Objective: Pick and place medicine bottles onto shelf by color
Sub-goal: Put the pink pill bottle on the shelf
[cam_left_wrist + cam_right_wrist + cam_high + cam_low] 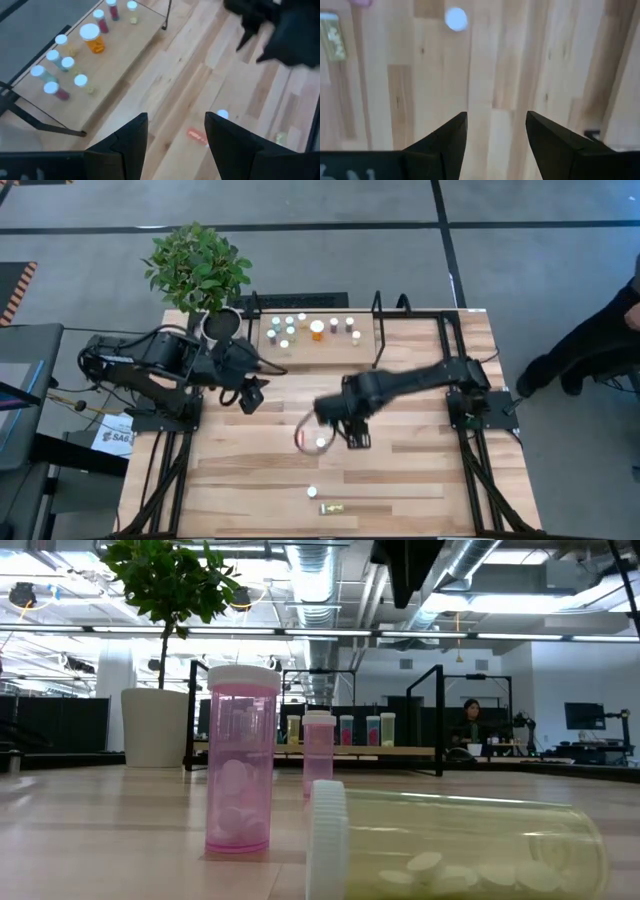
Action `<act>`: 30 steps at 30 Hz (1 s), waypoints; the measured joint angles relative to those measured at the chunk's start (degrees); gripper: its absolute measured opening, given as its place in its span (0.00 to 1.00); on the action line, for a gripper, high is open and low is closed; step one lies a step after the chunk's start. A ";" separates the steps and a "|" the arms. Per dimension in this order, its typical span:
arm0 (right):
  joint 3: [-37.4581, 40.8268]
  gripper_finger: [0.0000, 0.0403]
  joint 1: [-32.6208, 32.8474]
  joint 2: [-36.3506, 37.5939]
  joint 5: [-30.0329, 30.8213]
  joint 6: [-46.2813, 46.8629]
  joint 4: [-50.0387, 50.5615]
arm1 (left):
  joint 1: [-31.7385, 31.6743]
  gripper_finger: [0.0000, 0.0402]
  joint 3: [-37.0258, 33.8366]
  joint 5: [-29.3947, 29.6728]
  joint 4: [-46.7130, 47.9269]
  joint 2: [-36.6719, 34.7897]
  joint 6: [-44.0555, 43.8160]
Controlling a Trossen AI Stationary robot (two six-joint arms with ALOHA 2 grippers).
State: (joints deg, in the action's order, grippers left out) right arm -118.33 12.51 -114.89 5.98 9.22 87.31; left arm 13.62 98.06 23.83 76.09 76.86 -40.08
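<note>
My right gripper is spread, empty, just beside the pink bottle; I'd centre over its cap, descend straight. Left gripper spread, near the shelf.

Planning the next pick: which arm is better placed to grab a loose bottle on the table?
Right. Its open hand hovers beside the loose bottles mid-table; the left hand sits farther back, near the shelf.
</note>
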 joint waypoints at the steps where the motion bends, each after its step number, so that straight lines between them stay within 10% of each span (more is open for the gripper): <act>1: 0.87 0.55 1.18 -0.02 1.30 0.32 -1.30 | 0.83 0.45 0.00 0.74 -0.02 0.02 -1.34; 16: 15.24 0.55 17.04 8.88 8.07 15.61 -11.50 | 14.83 0.45 0.02 3.96 -1.05 6.05 -25.35; 23: 39.18 0.55 18.00 21.30 12.42 16.42 -47.35 | 21.50 0.45 0.02 6.63 -1.12 10.51 -35.98; 30: 45.57 0.56 16.14 19.07 0.25 15.33 -62.65 | 23.18 0.45 0.00 4.46 -1.25 12.52 -41.77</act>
State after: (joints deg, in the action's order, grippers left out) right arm -72.76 28.66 -95.82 6.23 24.55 24.66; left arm 36.80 98.06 28.28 74.84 89.38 -81.85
